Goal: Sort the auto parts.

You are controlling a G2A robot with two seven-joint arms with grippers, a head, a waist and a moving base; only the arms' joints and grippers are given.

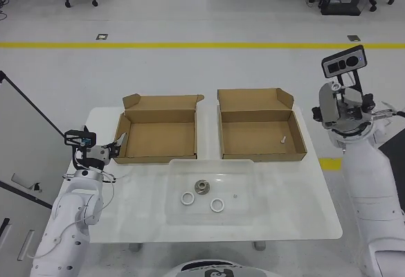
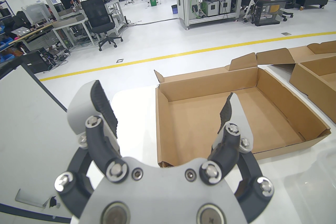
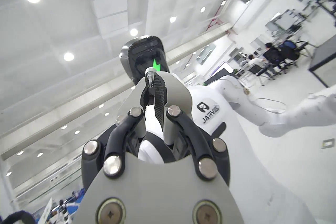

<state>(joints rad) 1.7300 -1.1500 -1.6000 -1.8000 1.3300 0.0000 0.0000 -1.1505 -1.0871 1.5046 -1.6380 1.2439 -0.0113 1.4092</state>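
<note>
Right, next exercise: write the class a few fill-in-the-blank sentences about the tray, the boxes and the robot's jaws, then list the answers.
1. The clear tray holds ___ white rings, among other parts.
2. The left gripper has its jaws ___.
3. The jaws shut on the screw are the ___ arm's.
4. The cardboard box farther from the left gripper holds ___ small part.

Missing words: two; open; right; one.

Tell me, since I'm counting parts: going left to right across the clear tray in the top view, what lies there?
Left white ring → grey metal part → right white ring → tiny part.
</note>
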